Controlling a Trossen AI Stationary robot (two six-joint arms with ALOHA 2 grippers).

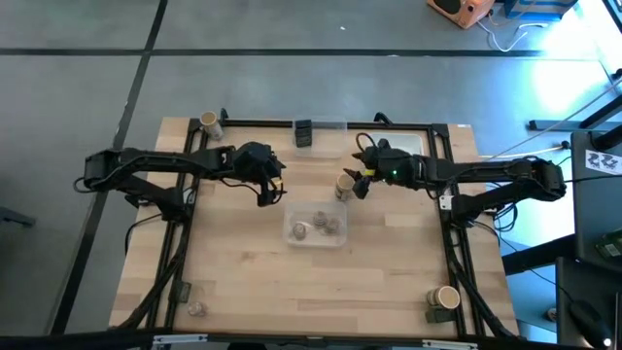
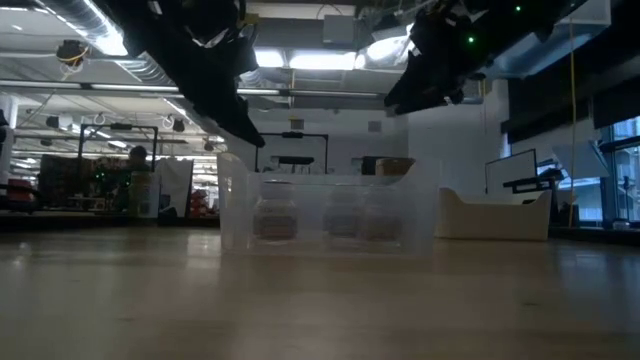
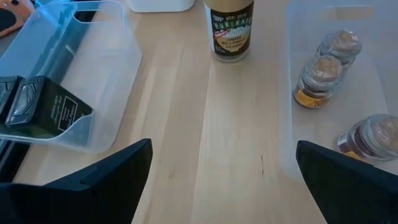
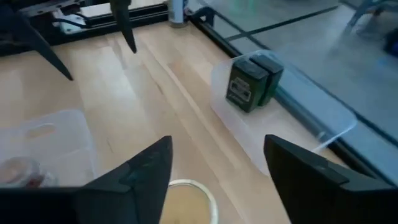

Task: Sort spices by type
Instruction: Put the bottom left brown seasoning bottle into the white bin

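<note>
The right tool [image 1: 356, 183], fingers apart, hovers above the tan-topped spice jar [image 1: 344, 187] standing on the tabletop [image 1: 243, 282] beside the clear bin [image 1: 315, 240]. Withdrawing sideways would not tip the jar. The left tool [image 1: 272, 187] hovers, fingers apart.

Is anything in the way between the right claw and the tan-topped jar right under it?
Nothing visible. The right gripper hangs directly over the tan-topped jar, fingers apart, with bare table around the jar. The clear bin holding three small jars sits off to one side, not between them.
</note>
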